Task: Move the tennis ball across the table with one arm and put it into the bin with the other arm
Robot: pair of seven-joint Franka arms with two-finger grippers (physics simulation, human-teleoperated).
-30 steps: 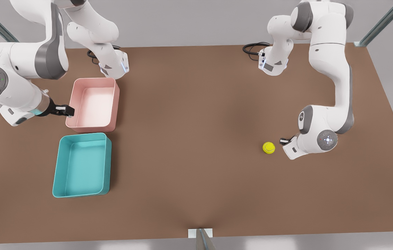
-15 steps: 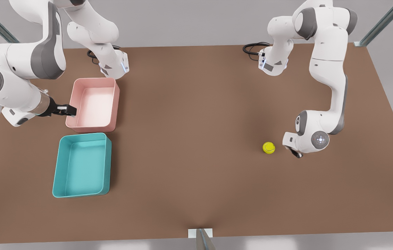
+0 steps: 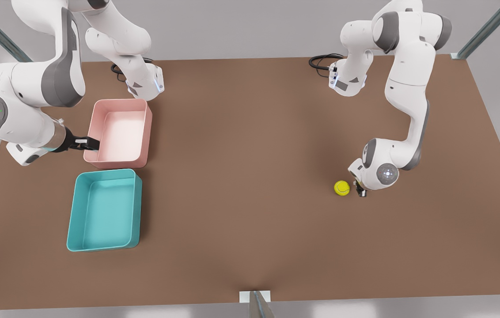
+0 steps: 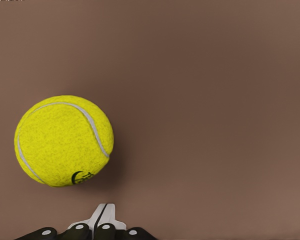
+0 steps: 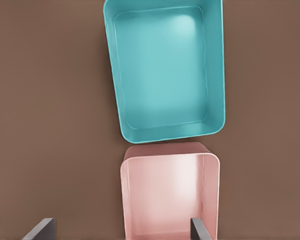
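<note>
A small dark printed mark is seen on the tennis ball beside its white seam in the left wrist view, but it cannot be read. The tennis ball is found on the bare table, toward the front view's right, far from both trays. The left gripper is placed low at about 3 o'clock of the ball, just beside it without touching, and its fingers are pressed together with nothing between them.

The bin lies toward the front view's left, and its teal inside holds nothing. A pink tray, also with nothing in it, is set just beside the bin at 12 o'clock of it, a narrow gap being left between the two. The right gripper is held over the pink tray's rim, with its fingers spread wide and nothing gripped. Black cables are coiled at the far edge of the table.
</note>
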